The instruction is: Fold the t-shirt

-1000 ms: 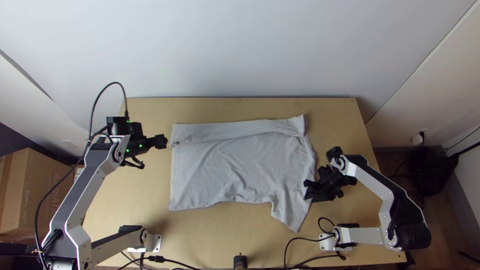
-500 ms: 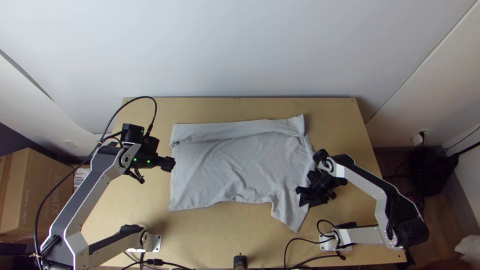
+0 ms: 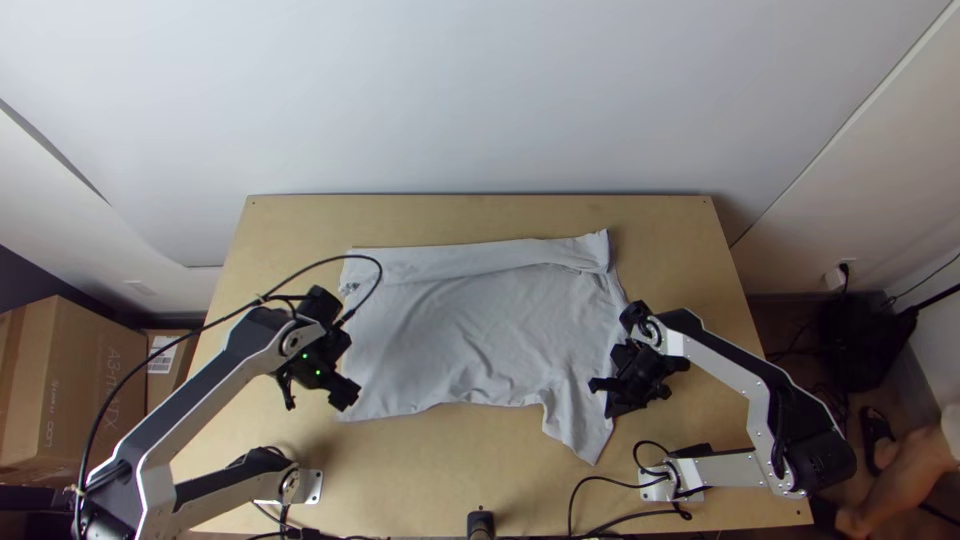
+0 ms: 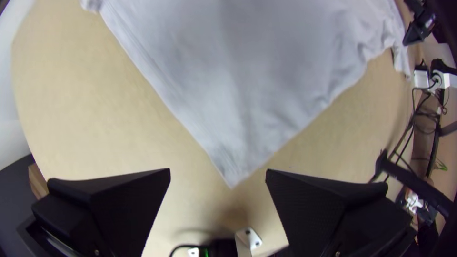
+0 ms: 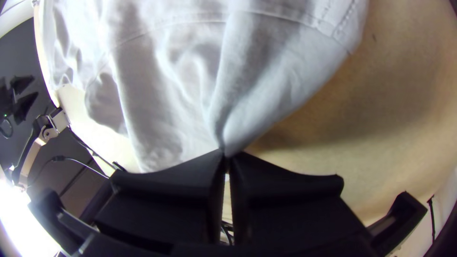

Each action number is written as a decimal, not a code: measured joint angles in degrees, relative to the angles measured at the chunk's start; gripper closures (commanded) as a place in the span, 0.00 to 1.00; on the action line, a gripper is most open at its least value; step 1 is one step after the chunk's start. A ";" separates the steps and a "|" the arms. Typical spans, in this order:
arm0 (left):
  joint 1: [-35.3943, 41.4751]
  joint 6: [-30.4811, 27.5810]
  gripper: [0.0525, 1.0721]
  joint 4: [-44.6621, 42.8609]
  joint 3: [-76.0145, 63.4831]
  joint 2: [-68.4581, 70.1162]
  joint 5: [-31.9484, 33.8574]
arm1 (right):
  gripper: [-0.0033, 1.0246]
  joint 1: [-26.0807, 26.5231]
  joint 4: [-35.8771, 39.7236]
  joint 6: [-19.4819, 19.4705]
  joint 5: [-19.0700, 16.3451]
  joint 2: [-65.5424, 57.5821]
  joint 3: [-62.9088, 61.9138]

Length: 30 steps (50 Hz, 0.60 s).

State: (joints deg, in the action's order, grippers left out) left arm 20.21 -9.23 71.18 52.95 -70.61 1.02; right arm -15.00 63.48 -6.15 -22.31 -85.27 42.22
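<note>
On the light wooden bench [image 3: 480,500], the black right pincer [image 3: 611,406] tightly pinches the grey cloth t-shirt [image 3: 470,330]; the black left pincer [image 3: 346,396] is wide open, empty.

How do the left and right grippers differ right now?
The left gripper is open and holds nothing, while the right gripper is shut on a gathered pinch of the shirt. The left is by the shirt's near left corner; the right is beside the near sleeve. Both have black fingers.
</note>
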 measured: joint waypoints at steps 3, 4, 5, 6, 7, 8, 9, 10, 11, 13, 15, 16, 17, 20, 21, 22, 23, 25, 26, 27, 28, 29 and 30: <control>0.52 1.14 0.05 1.05 -1.09 -1.46 -0.87 | 0.97 0.00 1.09 0.02 0.00 -0.02 1.22; 0.68 1.46 0.05 1.16 -1.57 -1.77 -1.27 | 0.97 0.00 1.36 0.02 0.00 -0.02 1.64; 0.79 1.77 0.05 1.22 -2.01 -2.05 -1.79 | 0.97 0.00 1.60 0.00 0.00 -0.02 2.12; 0.87 2.01 0.06 1.22 -2.60 -2.45 -2.23 | 0.97 0.00 1.77 0.00 0.00 0.00 2.73; 0.98 2.38 0.06 1.25 -2.95 -2.75 -2.51 | 0.97 0.00 1.92 0.00 0.00 0.00 3.13; 1.05 2.82 0.06 1.29 -3.32 -3.10 -2.71 | 0.97 0.00 2.03 0.02 0.00 0.00 3.69; 1.09 3.26 0.06 1.44 -3.65 -3.48 -2.84 | 0.97 0.00 2.14 0.00 0.00 0.00 4.09; 1.20 3.52 0.06 1.44 -3.96 -3.85 -2.91 | 0.97 0.00 2.21 0.00 0.00 -0.02 4.48; 1.31 3.91 0.07 1.42 -4.17 -4.28 -3.04 | 0.97 0.00 2.34 0.00 0.00 -0.02 4.87; 1.51 4.33 0.14 1.31 -4.48 -5.07 -3.19 | 0.97 -0.22 2.56 0.00 0.02 0.00 5.55; 1.73 4.61 0.17 0.94 -4.92 -6.01 -3.21 | 0.97 -0.44 2.84 0.00 0.00 0.00 6.08; 1.84 4.74 0.19 0.46 -5.20 -6.43 -3.21 | 0.97 -0.61 2.97 0.00 0.00 0.00 6.40; 1.95 4.76 0.21 -0.13 -5.53 -6.75 -3.21 | 0.97 -0.76 3.08 0.00 0.00 -0.02 6.67; 2.40 4.96 0.23 -1.62 -6.51 -7.48 -3.19 | 0.97 -1.11 3.28 0.00 0.00 -0.02 7.28; 2.56 4.96 0.26 -1.92 -6.75 -7.61 -3.10 | 0.97 -1.14 3.30 0.00 0.00 0.00 7.37; 2.73 4.96 0.28 -2.16 -7.02 -7.80 -2.86 | 0.97 -1.14 3.30 0.00 0.00 0.00 7.50; 2.99 5.01 0.29 -2.32 -7.15 -7.91 -2.40 | 0.97 -1.14 3.32 0.00 0.00 0.00 7.63; 3.43 5.18 0.29 -2.67 -7.34 -8.28 -1.77 | 0.97 -1.11 3.32 0.00 0.00 0.00 7.78; 3.65 5.38 0.29 -3.17 -7.43 -8.48 -1.60 | 0.97 -1.11 3.34 0.00 0.00 0.00 7.87; 3.89 5.40 0.29 -3.48 -7.45 -8.63 -1.46 | 0.97 -1.11 3.37 0.00 0.00 0.00 7.89; 4.11 5.42 0.29 -3.76 -7.45 -8.85 -1.38 | 0.97 -1.11 3.41 0.00 0.00 -0.02 7.96; 4.31 5.46 0.29 -4.15 -7.45 -9.07 -1.25 | 0.97 -1.11 3.45 0.00 0.00 0.00 8.02; 4.44 5.62 0.29 -4.37 -7.45 -9.29 -1.18 | 0.97 -1.11 3.48 0.00 0.00 0.00 8.09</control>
State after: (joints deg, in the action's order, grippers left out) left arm 24.64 -3.62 66.81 45.50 -79.90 -0.16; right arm -16.12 66.96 -6.15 -22.31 -85.27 50.30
